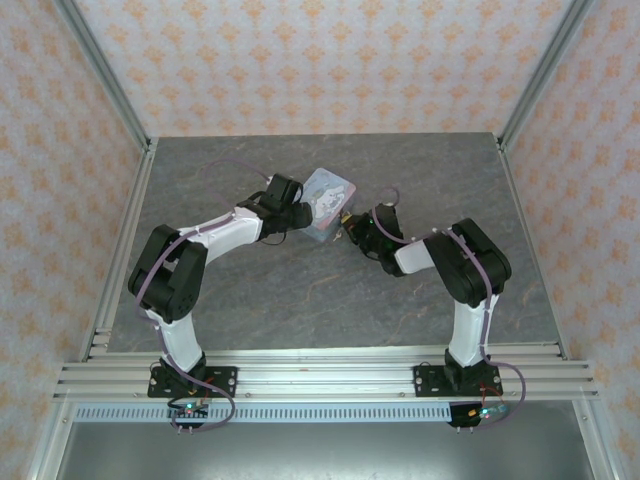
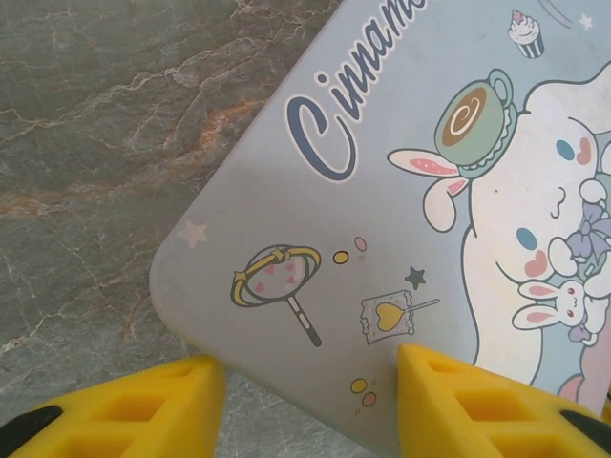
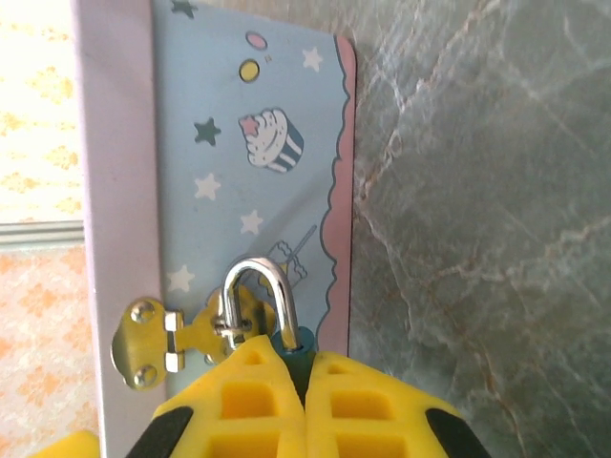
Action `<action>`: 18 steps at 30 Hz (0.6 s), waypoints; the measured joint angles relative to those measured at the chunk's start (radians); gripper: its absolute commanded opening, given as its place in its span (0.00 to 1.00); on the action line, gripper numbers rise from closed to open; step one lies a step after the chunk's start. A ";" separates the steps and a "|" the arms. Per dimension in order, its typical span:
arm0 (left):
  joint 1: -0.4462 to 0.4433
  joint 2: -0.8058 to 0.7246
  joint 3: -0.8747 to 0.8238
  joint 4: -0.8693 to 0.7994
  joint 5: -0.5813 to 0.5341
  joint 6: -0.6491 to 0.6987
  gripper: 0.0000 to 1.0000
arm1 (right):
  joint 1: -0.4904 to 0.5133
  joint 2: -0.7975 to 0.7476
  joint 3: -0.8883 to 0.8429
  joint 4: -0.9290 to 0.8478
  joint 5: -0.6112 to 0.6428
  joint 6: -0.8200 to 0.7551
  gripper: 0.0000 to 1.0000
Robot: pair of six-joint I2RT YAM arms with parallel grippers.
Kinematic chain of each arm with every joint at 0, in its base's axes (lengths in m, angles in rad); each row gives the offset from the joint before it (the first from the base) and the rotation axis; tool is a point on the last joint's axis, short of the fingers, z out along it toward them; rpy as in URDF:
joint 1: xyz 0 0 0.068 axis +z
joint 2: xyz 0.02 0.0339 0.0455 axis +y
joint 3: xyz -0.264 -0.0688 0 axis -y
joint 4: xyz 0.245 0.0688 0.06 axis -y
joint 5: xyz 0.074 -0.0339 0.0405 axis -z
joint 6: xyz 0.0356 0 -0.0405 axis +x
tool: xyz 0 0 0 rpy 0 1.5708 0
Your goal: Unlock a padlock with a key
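Now | one tin (image 2: 382, 191), on the table | one padlock (image 3: 254, 264), in right pincer (image 3: 304, 367)

The pale-blue rounded cartoon-printed tin (image 2: 382, 191) lies beyond the left gripper's (image 2: 305, 405) yellow fingers (image 2: 124, 410), with nothing held between them. Outside the left-hand finger and ahead of it lies open grey marbled tabletop (image 2: 95, 143). Held between the right gripper's (image 3: 305, 370) closed fingertips, the small silver-shackled padlock (image 3: 285, 329) hangs from the brass hasp (image 3: 153, 339) on the tin's side wall. Right of those fingers the tabletop is open. Left of them stands the tin's lilac lid rim (image 3: 115, 191).
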State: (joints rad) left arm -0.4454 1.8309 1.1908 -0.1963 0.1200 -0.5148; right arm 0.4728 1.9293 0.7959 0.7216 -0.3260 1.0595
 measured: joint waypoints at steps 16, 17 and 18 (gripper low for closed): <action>0.000 0.024 0.027 0.012 0.006 0.001 0.48 | -0.062 -0.023 0.091 -0.209 -0.082 -0.192 0.00; 0.000 0.024 0.027 0.012 0.006 0.001 0.48 | -0.069 -0.024 0.100 -0.226 -0.103 -0.212 0.00; 0.000 0.025 0.027 0.012 0.006 0.001 0.47 | -0.078 -0.024 0.111 -0.248 -0.125 -0.234 0.00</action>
State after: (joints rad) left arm -0.4454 1.8557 1.2179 -0.1844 0.1265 -0.5137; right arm 0.3950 1.9057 0.9066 0.4736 -0.4511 0.8257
